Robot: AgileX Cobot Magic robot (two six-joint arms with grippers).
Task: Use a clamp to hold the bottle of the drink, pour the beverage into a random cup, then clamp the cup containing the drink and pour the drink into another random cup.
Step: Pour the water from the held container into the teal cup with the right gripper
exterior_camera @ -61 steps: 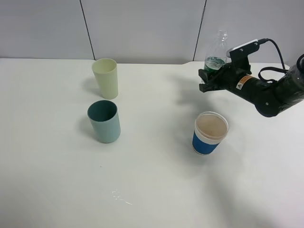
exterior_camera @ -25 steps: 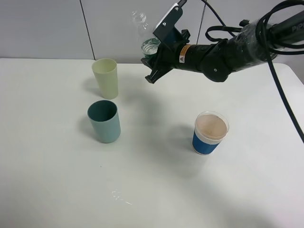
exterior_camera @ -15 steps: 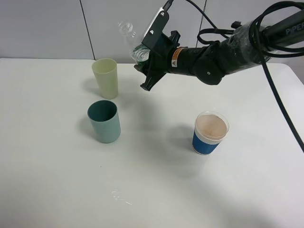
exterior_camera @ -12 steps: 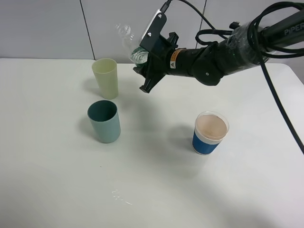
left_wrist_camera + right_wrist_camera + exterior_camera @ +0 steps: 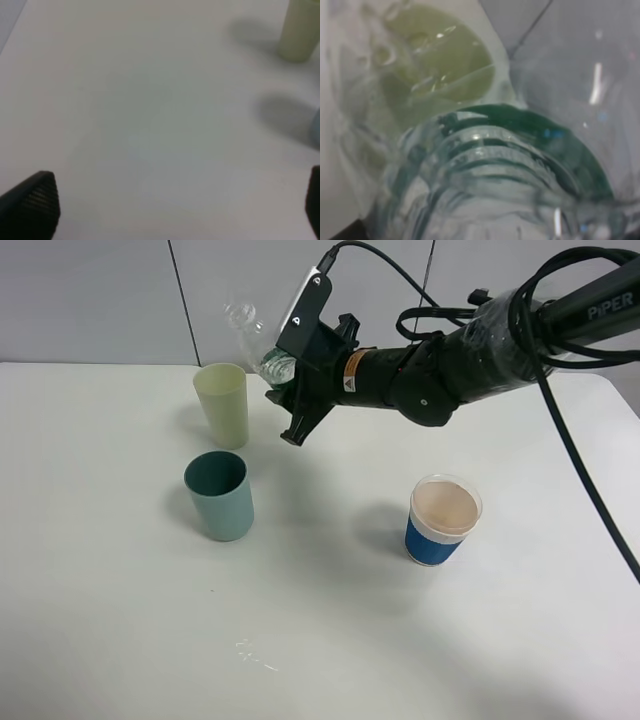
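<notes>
Pour step: bottle (image 5: 252,332) tilted, mouth near the pale yellow cup (image 5: 226,405).
Left claw (image 5: 170,210) is held wide open and empty over the bench (image 5: 150,100). The bottle is clamped at its lower body by the right claw (image 5: 288,390). The mouth should be centred over the rim, then tilted slowly, so that splashing is avoided.

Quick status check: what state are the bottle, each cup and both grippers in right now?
plastic bottle: held off the table, tipped neck-first toward the pale yellow cup; no stream visible.
pale yellow cup: upright, near the bottle's neck.
teal cup: upright, looks empty.
blue paper cup: upright, tan inside, contents unclear.
right gripper: shut on the plastic bottle.
left gripper: open, holding nothing.
</notes>
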